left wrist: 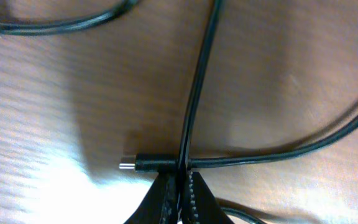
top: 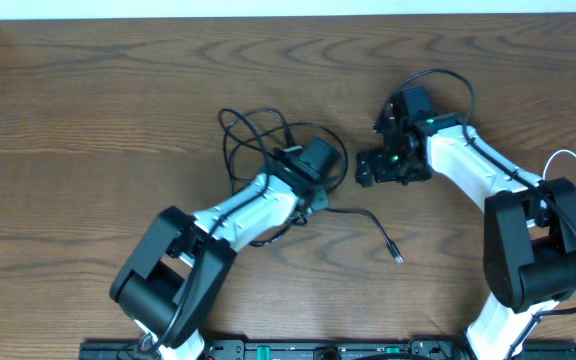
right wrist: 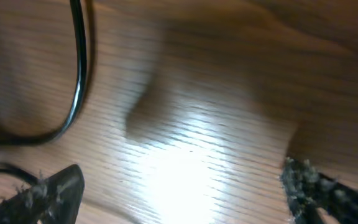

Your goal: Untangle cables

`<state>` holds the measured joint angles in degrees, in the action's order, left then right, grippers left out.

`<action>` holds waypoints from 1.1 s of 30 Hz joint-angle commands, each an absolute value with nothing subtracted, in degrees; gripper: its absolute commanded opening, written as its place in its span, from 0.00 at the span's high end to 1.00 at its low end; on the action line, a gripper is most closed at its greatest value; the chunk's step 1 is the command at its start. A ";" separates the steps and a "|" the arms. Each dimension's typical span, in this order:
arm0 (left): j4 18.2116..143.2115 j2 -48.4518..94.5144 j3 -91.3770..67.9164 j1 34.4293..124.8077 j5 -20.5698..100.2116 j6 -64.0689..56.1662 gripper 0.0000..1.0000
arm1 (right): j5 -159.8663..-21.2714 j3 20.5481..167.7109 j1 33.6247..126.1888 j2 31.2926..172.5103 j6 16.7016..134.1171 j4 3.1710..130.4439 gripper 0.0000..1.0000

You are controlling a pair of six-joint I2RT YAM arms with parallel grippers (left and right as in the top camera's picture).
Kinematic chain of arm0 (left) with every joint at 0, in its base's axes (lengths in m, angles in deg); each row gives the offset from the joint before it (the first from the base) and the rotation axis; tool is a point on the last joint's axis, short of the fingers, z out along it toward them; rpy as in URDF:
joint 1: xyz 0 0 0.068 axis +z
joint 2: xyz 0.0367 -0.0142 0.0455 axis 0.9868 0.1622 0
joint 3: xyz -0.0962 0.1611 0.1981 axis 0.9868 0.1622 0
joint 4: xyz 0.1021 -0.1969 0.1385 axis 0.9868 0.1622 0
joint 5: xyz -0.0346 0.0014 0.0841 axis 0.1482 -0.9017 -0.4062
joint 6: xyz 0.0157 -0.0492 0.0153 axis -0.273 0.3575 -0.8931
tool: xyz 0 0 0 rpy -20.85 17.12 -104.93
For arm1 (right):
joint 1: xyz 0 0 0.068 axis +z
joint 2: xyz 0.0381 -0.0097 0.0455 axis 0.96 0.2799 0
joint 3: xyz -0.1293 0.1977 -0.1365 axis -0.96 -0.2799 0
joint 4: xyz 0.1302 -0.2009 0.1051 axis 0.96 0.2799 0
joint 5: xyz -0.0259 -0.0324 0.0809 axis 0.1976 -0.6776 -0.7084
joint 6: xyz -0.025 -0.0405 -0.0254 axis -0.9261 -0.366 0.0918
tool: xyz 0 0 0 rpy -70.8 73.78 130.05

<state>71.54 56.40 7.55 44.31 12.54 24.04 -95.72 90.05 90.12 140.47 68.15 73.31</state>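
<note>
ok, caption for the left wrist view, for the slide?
Left hand shut on the black cable beside a plug, wooden table below.

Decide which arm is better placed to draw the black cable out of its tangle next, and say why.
The left: the left gripper is shut on the black cable where strands cross; the right gripper stands open over the table, holding nothing.

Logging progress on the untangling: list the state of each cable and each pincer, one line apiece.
Long thin black cable: loosely looped on the wooden table, clamped by the left pincer, one plug end lying free.
Shorter thin white cable: looped at the table's right edge, apart from the black cable, untouched.
Left pincer: shut on the black cable.
Right pincer: open, empty.
</note>
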 commanded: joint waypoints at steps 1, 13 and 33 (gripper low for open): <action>71.59 56.94 8.03 47.74 16.96 22.40 0.92 | -96.20 89.97 91.59 140.21 68.15 72.09 0.01; 69.73 56.94 7.98 63.48 36.72 11.29 0.92 | -108.83 89.46 95.30 140.21 72.41 67.78 0.01; 66.25 56.94 7.98 71.83 51.84 12.67 0.93 | -112.04 87.32 98.58 140.21 101.90 68.20 0.09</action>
<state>66.38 56.40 7.55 71.63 50.60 14.53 -111.04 89.00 97.18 140.45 90.91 68.83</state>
